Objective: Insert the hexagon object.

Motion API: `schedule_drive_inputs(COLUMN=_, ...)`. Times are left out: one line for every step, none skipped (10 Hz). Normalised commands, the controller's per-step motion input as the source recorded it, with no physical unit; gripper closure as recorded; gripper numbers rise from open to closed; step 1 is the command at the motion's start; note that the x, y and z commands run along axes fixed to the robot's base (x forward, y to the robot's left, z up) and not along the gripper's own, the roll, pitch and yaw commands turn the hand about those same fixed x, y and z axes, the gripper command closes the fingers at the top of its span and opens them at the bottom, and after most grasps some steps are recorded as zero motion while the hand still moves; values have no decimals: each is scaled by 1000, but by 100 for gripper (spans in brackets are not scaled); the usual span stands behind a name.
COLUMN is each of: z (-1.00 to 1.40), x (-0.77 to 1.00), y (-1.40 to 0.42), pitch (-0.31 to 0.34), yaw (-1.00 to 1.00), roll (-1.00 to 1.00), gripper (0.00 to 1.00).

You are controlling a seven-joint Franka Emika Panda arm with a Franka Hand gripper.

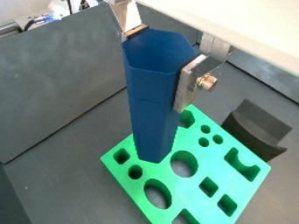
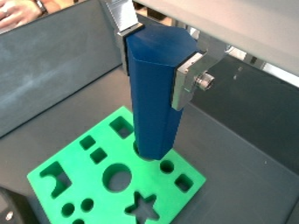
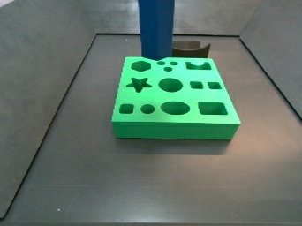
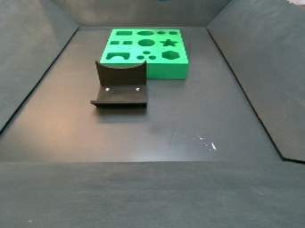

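Note:
My gripper [image 1: 163,54] is shut on the top of the hexagon object [image 1: 152,105], a tall plain blue bar that hangs upright. Both wrist views show this; in the second the gripper [image 2: 158,57] has silver fingers [image 2: 187,77] on two opposite faces of the bar [image 2: 155,101]. The bar's lower end hangs over the green block [image 1: 222,188] with several shaped holes. In a side view the bar [image 3: 156,26] ends above the block's far edge [image 3: 177,119], and the hexagon hole [image 3: 141,64] is open. The gripper itself is out of both side views. The bar is out of a side view that shows the block [image 4: 146,62].
The dark fixture [image 4: 120,85] stands on the floor beside the green block; it also shows in a side view [image 3: 192,46] and in both wrist views [image 1: 260,127] [image 2: 10,206]. Grey walls [image 3: 71,18] enclose the dark floor [image 4: 155,142].

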Motion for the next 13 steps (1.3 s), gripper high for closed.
schedule_drive_inputs(z=-566, x=-111, y=851, pitch=-67, yaw=83, roll=-274, gripper=100)
schedule_drive_inputs(z=-514, x=-123, y=789, pitch=-49, yaw=143, roll=-307, gripper=100)
schedule_drive_inputs(z=-263, x=-120, y=797, pitch=0, yaw=131, roll=-281, gripper=100)
schedule_drive_inputs(z=-114, x=-103, y=817, pitch=0, yaw=111, roll=-266, gripper=100)
schedule_drive_inputs(z=-117, x=-129, y=906, pitch=0, yaw=66, roll=-169, gripper=100)
schedule_drive_inputs(z=-240, x=-109, y=763, pitch=-7, yaw=0, roll=-29, gripper=100)
schedule_drive_inputs(z=-340, x=-86, y=611, pitch=-30, yaw=0, roll=0, gripper=100)
schedule_drive_inputs(z=-411, x=-17, y=509, pitch=-36, yaw=0, roll=0, gripper=100)
schedule_drive_inputs(z=-449, x=-43, y=366, pitch=-50, yaw=-14, roll=0, gripper=100)
schedule_drive_inputs(z=-420, x=-37, y=240, pitch=-53, yaw=-74, roll=-1, gripper=100)
schedule_drive_inputs(z=-437, x=-40, y=277, pitch=-44, yaw=-97, roll=-7, gripper=100)
schedule_drive_inputs(z=-369, x=-54, y=360, pitch=-29, yaw=-86, roll=-40, gripper=100)
schedule_drive_inputs(z=-286, x=-3, y=309, pitch=-10, yaw=-29, roll=-44, gripper=100)
